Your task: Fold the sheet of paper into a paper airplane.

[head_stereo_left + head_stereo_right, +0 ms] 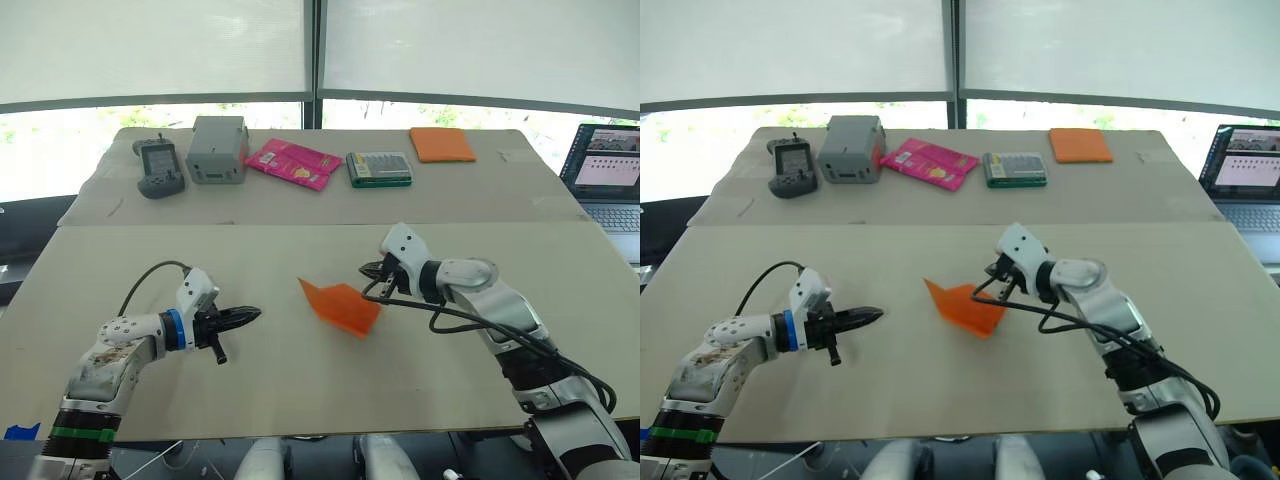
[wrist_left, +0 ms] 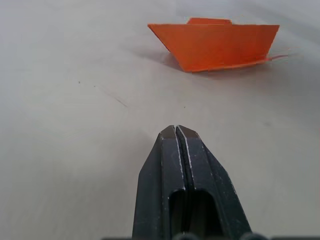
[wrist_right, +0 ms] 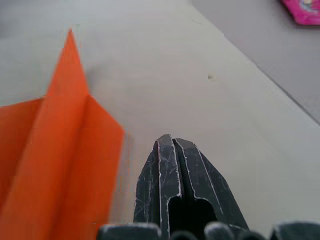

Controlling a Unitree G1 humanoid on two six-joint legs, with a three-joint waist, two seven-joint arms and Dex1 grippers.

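The sheet of paper [image 1: 341, 305] lies at the middle of the table as a bright orange creased wedge with raised flaps, its point toward the left. In the right wrist view the paper [image 3: 60, 150] has layered folds running to a sharp tip. My left gripper [image 1: 248, 315] rests low on the table a short way left of the paper, shut and empty, pointing at it. My right gripper [image 1: 372, 272] hovers just beyond the paper's right end, also shut, with nothing held. The left wrist view has the paper [image 2: 215, 45] ahead of the closed fingers [image 2: 180, 150].
Along the far side of the table [image 1: 300, 390] stand a handheld controller [image 1: 158, 167], a grey box [image 1: 218, 149], a pink packet [image 1: 294, 163], a green case [image 1: 379, 168] and an orange pad [image 1: 441, 144]. A laptop [image 1: 608, 175] sits at the right edge.
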